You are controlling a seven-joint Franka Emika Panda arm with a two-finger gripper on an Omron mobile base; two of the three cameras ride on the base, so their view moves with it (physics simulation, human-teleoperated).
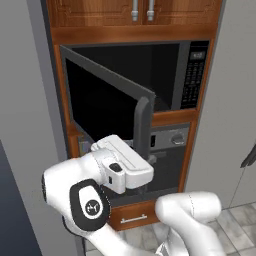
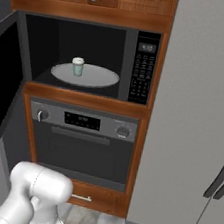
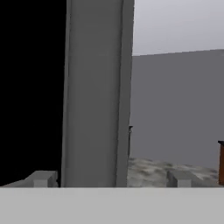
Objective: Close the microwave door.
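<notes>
currently microwave door point(image 1: 107, 95) hangs about half open, hinged at left of microwave point(image 2: 86, 55). i have claw point(image 3: 111, 178) right at door's free edge, by vertical handle point(image 1: 142, 125), tips apart either side of grey edge, apparently not clamped. door stiff, light, swings on hinge; glass smooth, so i'd push on frame or handle. small cup point(image 2: 78, 66) sits on turntable point(image 2: 96, 79).

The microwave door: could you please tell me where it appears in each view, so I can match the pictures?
Left base view: the microwave door swings out across the picture's left and centre, its handle near the middle.
Right base view: it stands at the far left edge, seen nearly edge-on.
Hand view: its grey frame runs upright left of centre, black glass to its left.
Shared landmark: the microwave's button panel, in both base views.
</notes>
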